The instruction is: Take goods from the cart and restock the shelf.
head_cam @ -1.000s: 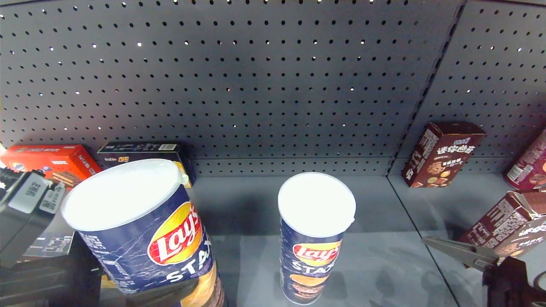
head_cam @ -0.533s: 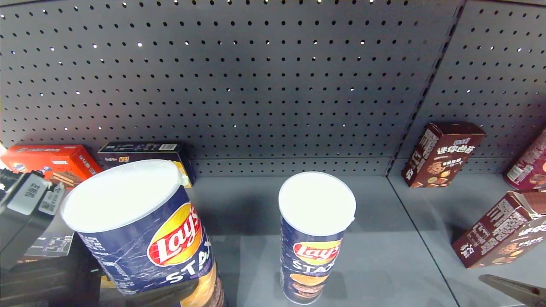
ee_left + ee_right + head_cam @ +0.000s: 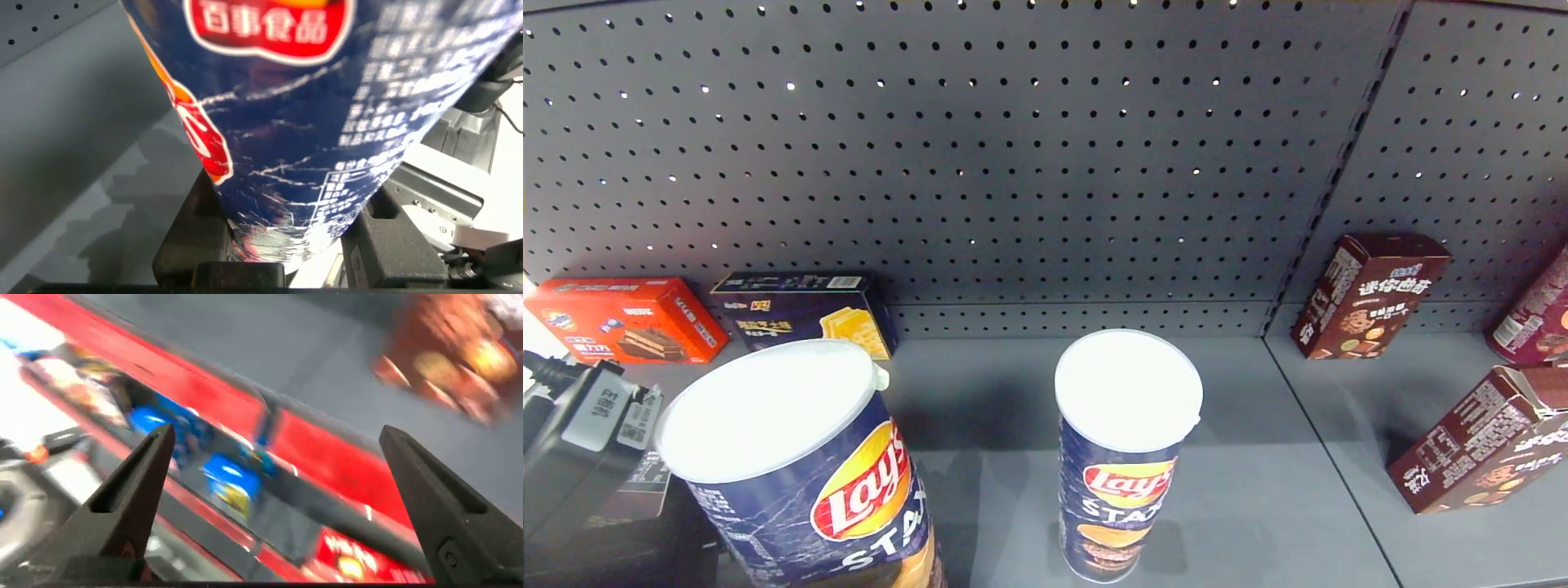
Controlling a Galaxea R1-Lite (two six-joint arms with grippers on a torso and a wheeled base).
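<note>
We see the chip can (image 3: 792, 482), dark blue with a white lid, at the near left of the shelf (image 3: 1258, 490), tilted so that its lid leans left. The left jaws are closed on its lower body, with dark parts pressing it from either side in the left wrist view. The can's foot is hidden, so we cannot tell whether it touches the grey shelf board.

A second can (image 3: 1123, 457) of the same kind stands upright on the shelf to the right of the held one, apart from it and near the middle of this bay.

Behind both cans, against the perforated back wall (image 3: 1013, 163), a red box (image 3: 625, 318) and a dark blue box (image 3: 805, 314) lie flat side by side at the left.

Past the upright divider (image 3: 1339, 180), in the next bay to the right, a brown box (image 3: 1372, 294) stands leaning on the back wall. Nearer us, another brown box (image 3: 1486, 441) lies tilted. A dark red can (image 3: 1535, 314) shows at the right edge.

The right jaws stand wide apart with nothing between them. Their two dark fingers (image 3: 135, 498) frame a red strip (image 3: 327, 449) and blue-and-white packs (image 3: 229, 478), which are too blurred for us to name.
</note>
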